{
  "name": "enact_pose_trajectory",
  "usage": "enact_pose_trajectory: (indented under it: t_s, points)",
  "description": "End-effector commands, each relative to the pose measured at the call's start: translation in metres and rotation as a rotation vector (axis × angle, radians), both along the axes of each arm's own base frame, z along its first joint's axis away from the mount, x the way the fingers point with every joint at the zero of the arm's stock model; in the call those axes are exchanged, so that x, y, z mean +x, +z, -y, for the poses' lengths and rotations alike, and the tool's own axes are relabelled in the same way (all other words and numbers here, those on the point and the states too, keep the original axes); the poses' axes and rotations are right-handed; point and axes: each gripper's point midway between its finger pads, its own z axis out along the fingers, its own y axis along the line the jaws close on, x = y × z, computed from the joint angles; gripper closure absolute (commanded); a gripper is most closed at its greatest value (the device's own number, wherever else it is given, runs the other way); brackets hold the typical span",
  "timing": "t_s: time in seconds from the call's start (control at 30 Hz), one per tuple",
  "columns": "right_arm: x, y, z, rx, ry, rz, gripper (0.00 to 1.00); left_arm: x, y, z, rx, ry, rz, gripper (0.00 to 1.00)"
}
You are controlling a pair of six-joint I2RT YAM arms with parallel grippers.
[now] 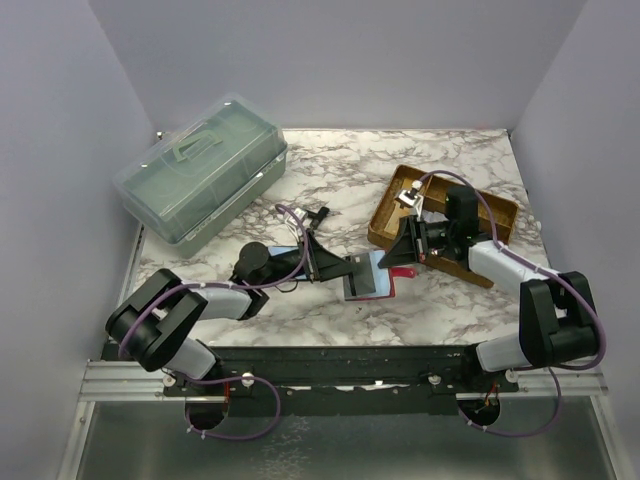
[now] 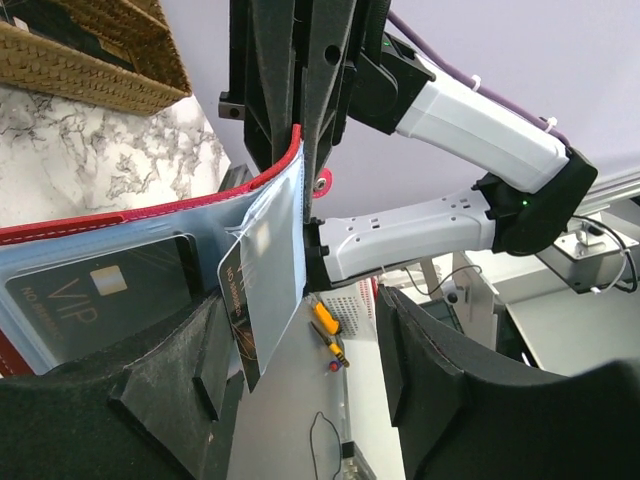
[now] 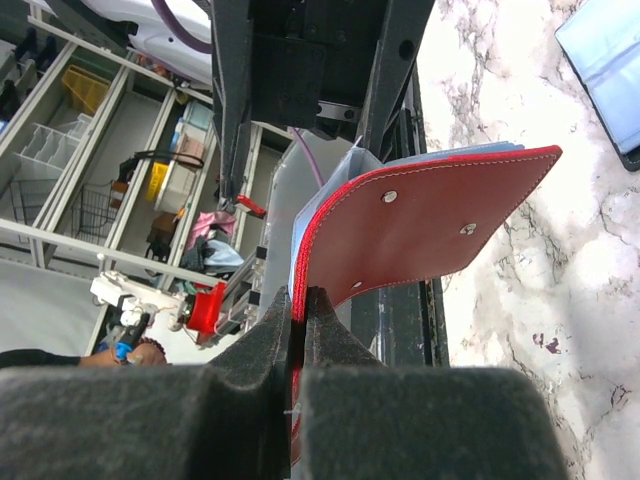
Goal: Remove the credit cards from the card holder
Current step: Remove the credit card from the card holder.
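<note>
Right now the right gripper (image 3: 298, 300) is pinched shut on the red card holder's (image 3: 420, 225) edge. A dark credit card (image 2: 243, 340) juts from its clear sleeve, between the spread fingers of the left gripper (image 2: 305, 345). A wicker tray (image 1: 385, 207) holds something small and white; a lidded green box (image 1: 200, 180) sits closed on the marble table (image 1: 330, 170), with pale walls around.

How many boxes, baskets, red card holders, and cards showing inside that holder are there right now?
plastic lidded box: 1
woven basket: 1
red card holder: 1
dark cards showing inside it: 2
Total: 5
</note>
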Motion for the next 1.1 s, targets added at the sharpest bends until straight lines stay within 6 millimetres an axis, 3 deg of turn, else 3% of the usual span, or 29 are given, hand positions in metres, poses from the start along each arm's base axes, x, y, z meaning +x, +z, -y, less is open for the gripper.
enact_pose_trajectory:
  t_s: [0.0, 0.27, 0.33, 0.47, 0.5, 0.7, 1.0, 1.07]
  points:
    - [-0.012, 0.008, 0.006, 0.051, 0.101, -0.008, 1.0, -0.008, 0.001, -0.002, 0.015, -0.017, 0.023, 0.38]
    - [-0.013, 0.01, 0.006, 0.053, 0.111, -0.015, 1.0, -0.006, -0.005, 0.006, 0.025, -0.02, 0.008, 0.46]
    - [-0.013, 0.011, 0.007, 0.053, 0.112, -0.012, 1.0, -0.005, -0.006, 0.007, 0.028, -0.018, 0.005, 0.55]
    - [-0.014, 0.01, 0.007, 0.051, 0.108, -0.012, 1.0, -0.005, -0.007, 0.006, 0.03, -0.012, 0.006, 0.95]
    - [-0.014, 0.009, 0.006, 0.05, 0.105, -0.014, 1.0, -0.004, -0.008, 0.005, 0.03, -0.006, 0.006, 1.0]
    - [-0.012, 0.006, 0.006, 0.047, 0.102, -0.018, 1.0, -0.009, -0.019, -0.006, 0.044, 0.021, -0.015, 1.0]
    - [-0.012, 0.005, 0.006, 0.047, 0.103, -0.025, 1.0, -0.018, -0.019, -0.023, 0.029, 0.044, -0.015, 1.0]
    - [-0.013, 0.004, 0.006, 0.046, 0.101, -0.027, 1.0, -0.019, -0.02, -0.025, 0.03, 0.047, -0.021, 0.93]
